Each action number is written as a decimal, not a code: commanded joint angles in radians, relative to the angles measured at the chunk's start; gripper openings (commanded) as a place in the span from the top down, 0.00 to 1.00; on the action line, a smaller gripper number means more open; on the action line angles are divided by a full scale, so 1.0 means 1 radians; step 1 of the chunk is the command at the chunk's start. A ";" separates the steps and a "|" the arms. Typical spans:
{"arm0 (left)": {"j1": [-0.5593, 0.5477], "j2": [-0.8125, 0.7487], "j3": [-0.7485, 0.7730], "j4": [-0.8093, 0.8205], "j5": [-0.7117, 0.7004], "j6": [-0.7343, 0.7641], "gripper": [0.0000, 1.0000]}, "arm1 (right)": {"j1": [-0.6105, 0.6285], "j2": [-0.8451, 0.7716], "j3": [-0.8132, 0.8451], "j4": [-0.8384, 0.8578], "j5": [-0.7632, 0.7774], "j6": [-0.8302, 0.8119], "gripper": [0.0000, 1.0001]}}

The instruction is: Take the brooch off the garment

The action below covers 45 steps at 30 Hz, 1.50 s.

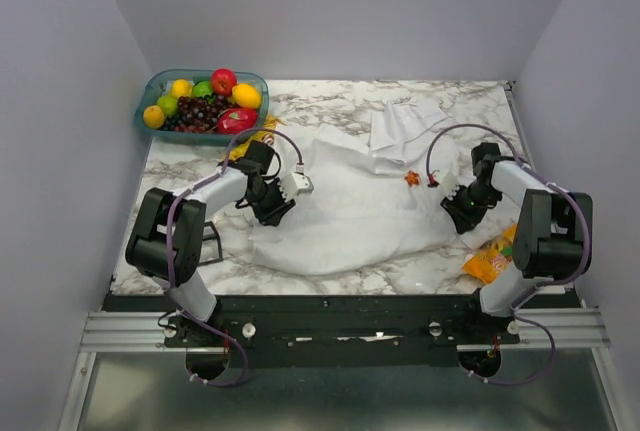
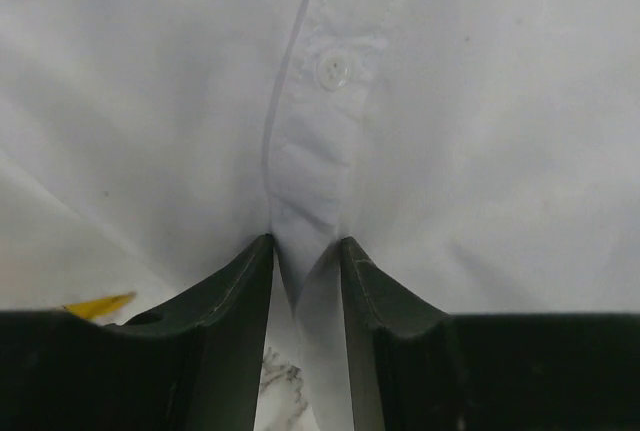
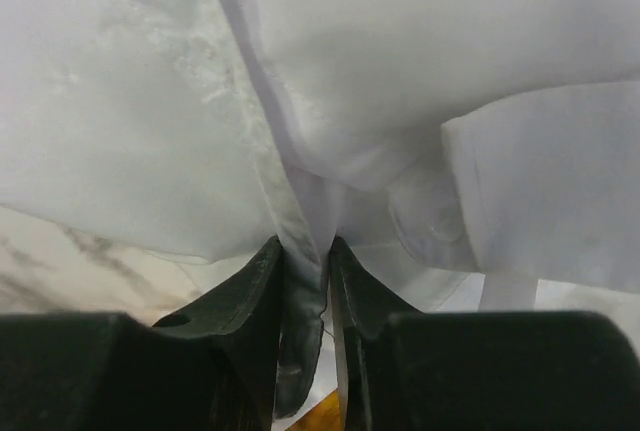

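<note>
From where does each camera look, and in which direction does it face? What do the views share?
Top external: high behind the arm bases, looking down and forward over the table; both arms show, the garment between them, the brooch near the right arm.
Left wrist: on the left arm, looking along its fingers, which pinch the garment's front strip short of a button.
Right wrist: on the right arm, looking along its fingers, which pinch a fold of the garment.
Shared: all show the garment; only the top view shows the brooch.
</note>
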 commanded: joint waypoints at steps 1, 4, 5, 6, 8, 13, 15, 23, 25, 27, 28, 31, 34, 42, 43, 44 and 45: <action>0.005 -0.074 -0.084 -0.213 -0.085 0.089 0.59 | -0.001 -0.119 -0.098 -0.160 0.036 -0.112 0.65; 0.007 -0.106 -0.028 -0.273 -0.073 0.120 0.59 | -0.003 -0.216 -0.066 -0.159 -0.005 -0.138 0.50; 0.008 -0.112 0.000 -0.281 -0.042 0.126 0.59 | -0.003 -0.237 -0.040 -0.157 -0.031 -0.142 0.45; 0.008 -0.114 0.032 -0.285 -0.025 0.130 0.58 | -0.003 -0.251 0.034 -0.150 -0.109 -0.144 0.42; 0.008 -0.095 0.143 -0.286 0.045 0.132 0.56 | -0.003 -0.247 0.108 -0.134 -0.198 -0.117 0.37; 0.004 0.115 0.460 -0.234 0.136 -0.047 0.55 | 0.031 -0.110 0.322 -0.047 -0.372 -0.044 0.36; 0.004 0.205 0.526 -0.212 0.163 -0.113 0.55 | 0.062 -0.052 0.327 0.042 -0.366 -0.055 0.36; 0.002 0.382 0.632 0.021 0.202 -0.446 0.55 | 0.183 0.026 0.241 0.206 -0.294 -0.290 0.27; 0.002 0.440 0.668 0.058 0.168 -0.474 0.54 | 0.200 0.028 0.209 0.209 -0.283 -0.355 0.25; 0.001 0.510 0.704 0.072 0.066 -0.497 0.53 | 0.223 0.037 0.194 0.222 -0.268 -0.391 0.25; 0.002 0.544 0.794 0.040 0.012 -0.515 0.51 | 0.226 0.042 0.185 0.226 -0.254 -0.411 0.25; 0.002 0.603 0.887 0.011 -0.097 -0.523 0.50 | 0.238 0.080 0.191 0.232 -0.235 -0.428 0.24; 0.002 0.578 0.869 0.003 -0.053 -0.518 0.49 | 0.258 0.112 0.185 0.257 -0.193 -0.451 0.23; -0.018 0.466 0.794 -0.006 0.094 -0.583 0.49 | 0.287 0.152 0.191 0.272 -0.159 -0.460 0.22; -0.019 0.460 0.784 -0.008 0.102 -0.586 0.49 | 0.286 0.155 0.194 0.271 -0.160 -0.462 0.22; -0.019 0.457 0.781 -0.009 0.107 -0.592 0.49 | 0.289 0.155 0.194 0.269 -0.159 -0.465 0.22; -0.019 0.448 0.780 -0.009 0.108 -0.592 0.49 | 0.289 0.155 0.189 0.269 -0.154 -0.471 0.21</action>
